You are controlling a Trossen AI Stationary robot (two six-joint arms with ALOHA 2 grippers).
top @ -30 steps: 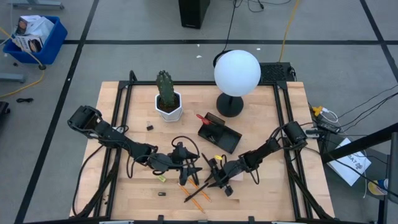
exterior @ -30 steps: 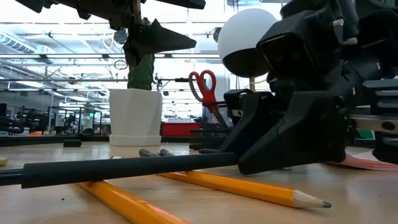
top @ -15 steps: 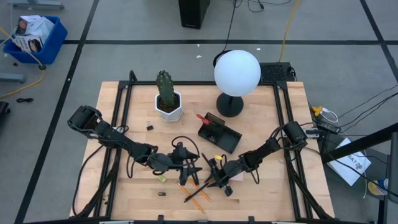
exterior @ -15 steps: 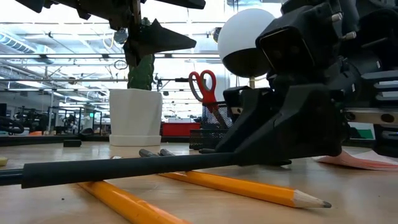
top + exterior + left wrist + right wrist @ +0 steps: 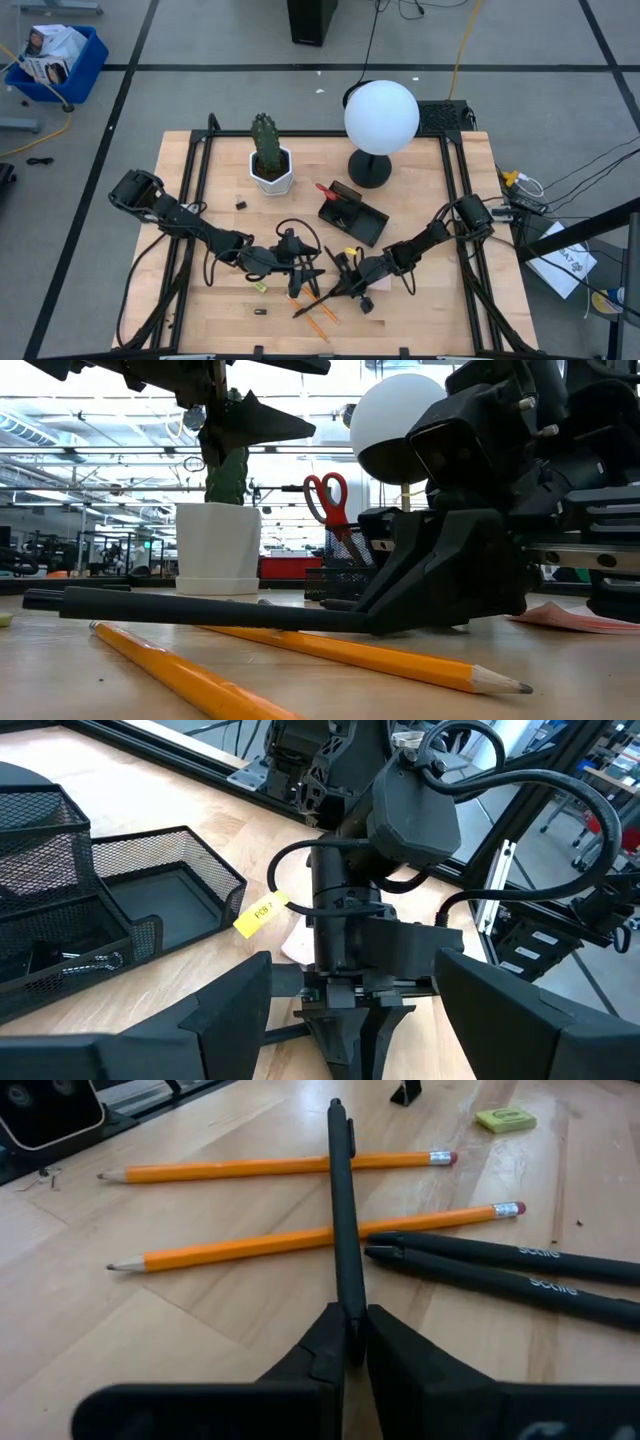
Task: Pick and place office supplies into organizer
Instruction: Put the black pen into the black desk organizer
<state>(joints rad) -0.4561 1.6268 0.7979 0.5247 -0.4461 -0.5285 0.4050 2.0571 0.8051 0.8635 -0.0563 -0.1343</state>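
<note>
My right gripper [image 5: 343, 291] sits low near the table's near edge, shut on a black pen [image 5: 343, 1220] whose free end points toward the table's left in the low view [image 5: 45, 598]. Two orange pencils [image 5: 290, 1168] and two more black pens [image 5: 500, 1265] lie flat on the wood beneath and beside it. A small yellow piece [image 5: 505, 1120] and a black clip [image 5: 405, 1092] lie farther off. The black mesh organizer [image 5: 352, 215] stands at mid table with the red-handled scissors [image 5: 322, 495] upright in it. My left gripper [image 5: 350, 1040] hovers open just left of the right one. My right gripper pinches the black pen at one end [image 5: 347, 1315] between its two fingers, which lie along the pen. The fingers come in low, nearly level, from the table's right. The pen slopes slightly up toward its free end [image 5: 45, 598], clear of the pencils below it.
A white hexagonal cactus pot [image 5: 271, 172] and a lamp with a white globe [image 5: 381, 117] stand toward the far side. A pink pad [image 5: 575, 620] lies on the wood by my right gripper. Bare wood lies toward the table's left.
The pen held by my right gripper has risen: a second ago it lay across the pencils, and now its free end stands clear above them. The right gripper has tipped slightly as it closed. The left arm has kept still.
</note>
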